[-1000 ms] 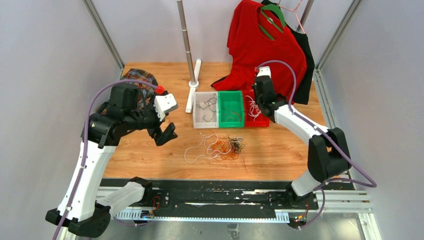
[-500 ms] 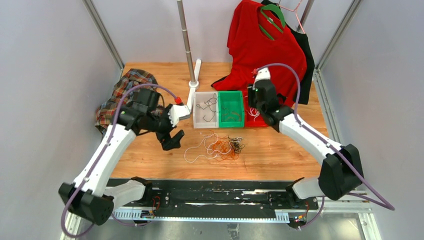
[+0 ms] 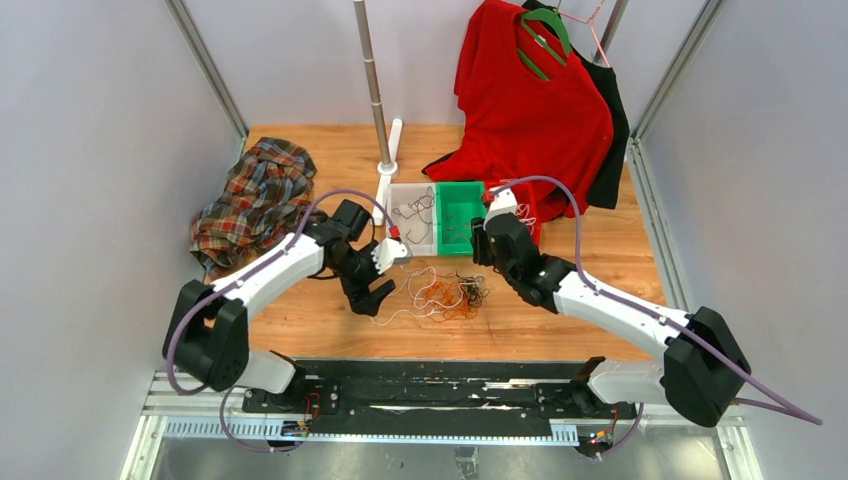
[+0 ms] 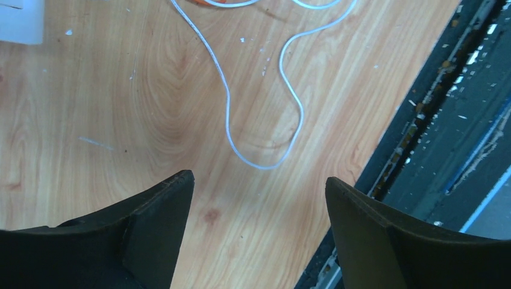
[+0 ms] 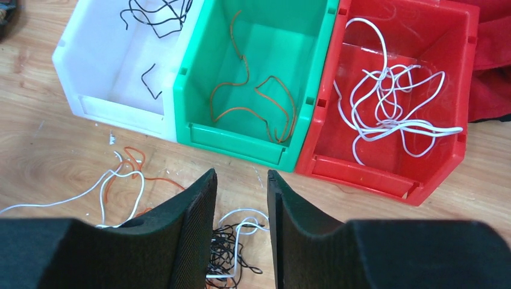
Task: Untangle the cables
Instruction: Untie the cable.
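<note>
The wooden tabletop (image 3: pixel 600 300) carried three bins in a row: the white bin (image 5: pixel 120 114) on the left held black wires (image 5: pixel 153 15), the green bin (image 5: pixel 235 138) orange-brown wires (image 5: pixel 245 63), and the red bin (image 5: pixel 361 171) on the right white wires (image 5: pixel 385 114). Just near of them lay the tangled cables (image 3: pixel 445 295). The left jaws hung wide apart over a white loop (image 4: pixel 259 120) at the tangle's left. The right jaws, narrowly parted and holding nothing, hovered over its right part.

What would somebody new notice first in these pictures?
Probably the red shirt hanging at the back right. Next, the white bin, green bin and red bin in a row mid-table, each holding cables of one colour. In front of them lies a tangle of white, orange and black strands.
</note>
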Controlling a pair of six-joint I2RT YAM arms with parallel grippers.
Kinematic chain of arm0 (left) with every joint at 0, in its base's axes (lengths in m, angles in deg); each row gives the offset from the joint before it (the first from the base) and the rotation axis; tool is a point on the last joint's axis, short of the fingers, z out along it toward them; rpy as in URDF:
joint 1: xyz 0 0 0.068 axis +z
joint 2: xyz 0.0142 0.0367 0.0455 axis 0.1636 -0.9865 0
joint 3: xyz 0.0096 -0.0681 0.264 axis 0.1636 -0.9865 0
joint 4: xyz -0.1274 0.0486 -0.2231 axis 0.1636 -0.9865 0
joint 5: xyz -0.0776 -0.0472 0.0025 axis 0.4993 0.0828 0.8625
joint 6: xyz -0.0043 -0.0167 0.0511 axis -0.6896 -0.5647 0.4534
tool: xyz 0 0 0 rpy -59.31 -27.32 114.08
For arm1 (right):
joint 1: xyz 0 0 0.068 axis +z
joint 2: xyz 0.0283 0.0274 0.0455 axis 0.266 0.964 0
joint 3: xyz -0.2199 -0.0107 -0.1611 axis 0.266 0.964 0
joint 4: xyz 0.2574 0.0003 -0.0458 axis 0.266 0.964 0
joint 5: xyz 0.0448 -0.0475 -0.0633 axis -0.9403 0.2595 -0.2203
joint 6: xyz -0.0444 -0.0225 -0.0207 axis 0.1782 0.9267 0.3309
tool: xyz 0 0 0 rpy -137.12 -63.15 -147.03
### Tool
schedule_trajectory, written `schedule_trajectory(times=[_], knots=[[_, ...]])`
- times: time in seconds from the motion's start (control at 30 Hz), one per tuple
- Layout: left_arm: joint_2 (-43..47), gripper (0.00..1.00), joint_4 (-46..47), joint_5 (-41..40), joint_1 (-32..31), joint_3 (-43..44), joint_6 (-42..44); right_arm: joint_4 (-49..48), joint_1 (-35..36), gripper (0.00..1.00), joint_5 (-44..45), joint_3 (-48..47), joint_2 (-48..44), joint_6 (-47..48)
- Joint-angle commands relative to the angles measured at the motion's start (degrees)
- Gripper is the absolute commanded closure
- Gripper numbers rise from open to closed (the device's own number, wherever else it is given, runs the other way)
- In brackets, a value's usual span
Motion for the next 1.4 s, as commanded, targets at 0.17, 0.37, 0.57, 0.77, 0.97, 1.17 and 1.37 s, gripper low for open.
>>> schedule_trajectory(times=[0.17,0.37,0.57,0.77,0.97,1.17,1.37], knots=[[-7.78,0.28,8.17,-1.63,-1.38,-1.88,-0.23,-1.97,1.8,0.66,4.21,2.25,-3.38,-2.84],[-9.18,0.49,10.33,-3.54,-4.62,-2.49,-2.22,-1.92,1.87,0.68,4.39,1.77,-4.21,-3.21],[-6.69,0.96,8.47,-8.2,-6.46,-2.2,-1.99,-3.69,2.07,0.67,1.78,1.85,-5.69,-3.18],[5.88,0.99,-4.07,-10.05,-6.46,5.48,3.82,-10.55,4.45,0.61,-4.6,3.6,-6.84,1.55],[12.38,0.99,-19.86,-8.59,-6.51,18.18,7.97,-25.81,11.02,0.56,-14.77,7.08,-6.92,9.08],[14.57,0.99,-26.25,-9.4,-6.48,27.97,9.65,-32.66,15.26,0.52,-22.11,4.83,-3.51,12.24],[15.64,0.99,-27.52,-8.94,-6.5,34.59,9.34,-30.27,19.12,0.52,-23.99,-1.36,1.01,14.27]])
